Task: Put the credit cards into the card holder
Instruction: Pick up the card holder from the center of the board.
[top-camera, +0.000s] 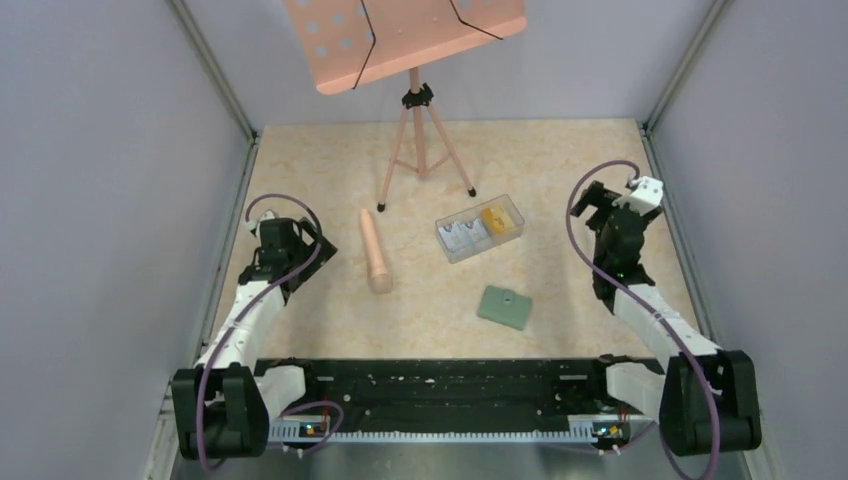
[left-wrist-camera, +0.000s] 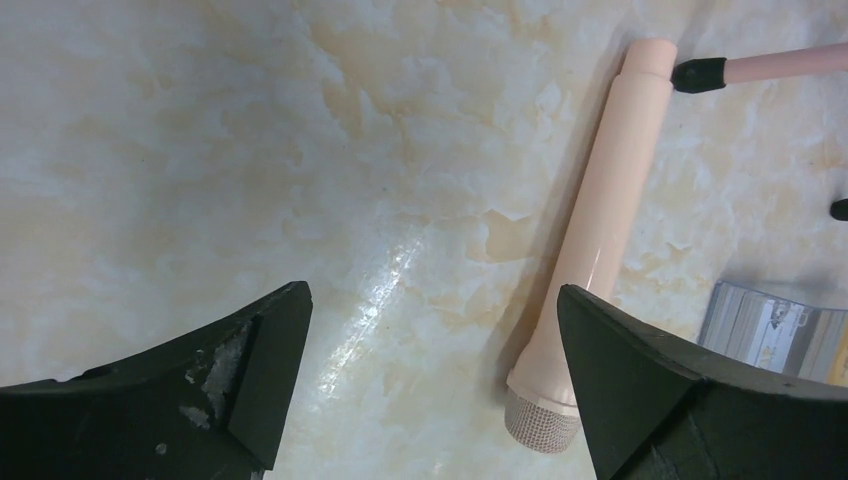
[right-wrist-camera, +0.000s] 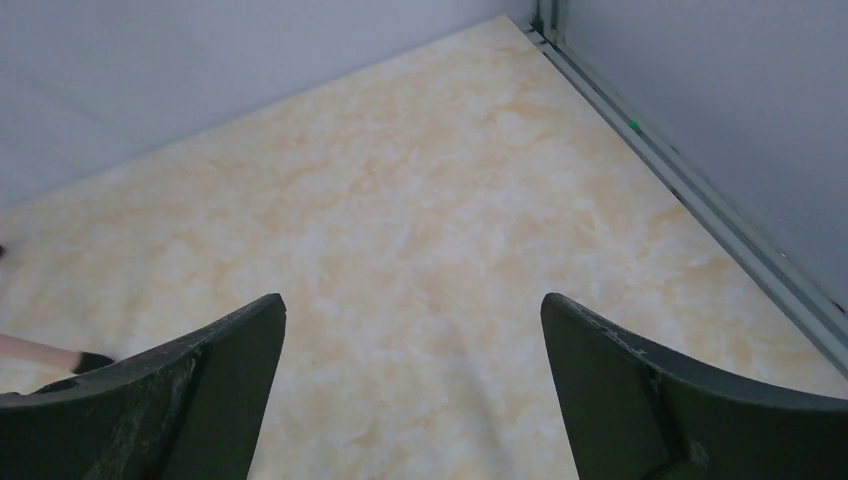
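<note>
The credit cards lie inside a clear plastic box (top-camera: 480, 228) mid-table: orange-yellow ones (top-camera: 493, 217) at its right end, white-grey ones (top-camera: 462, 236) at its left. A corner of that box (left-wrist-camera: 775, 330) shows in the left wrist view. The card holder (top-camera: 504, 307), a closed sage-green wallet with a small stud, lies flat in front of the box. My left gripper (top-camera: 300, 243) (left-wrist-camera: 433, 340) hovers open over bare table at the left. Far from both, my right gripper (top-camera: 598, 205) (right-wrist-camera: 413, 340) is open at the right, facing the back corner.
A pink microphone (top-camera: 375, 250) (left-wrist-camera: 600, 230) lies between my left gripper and the box. A pink music stand (top-camera: 405, 40) on a tripod (top-camera: 420, 140) stands at the back; one foot (left-wrist-camera: 700, 72) is close to the microphone's tail. Grey walls enclose the table on three sides.
</note>
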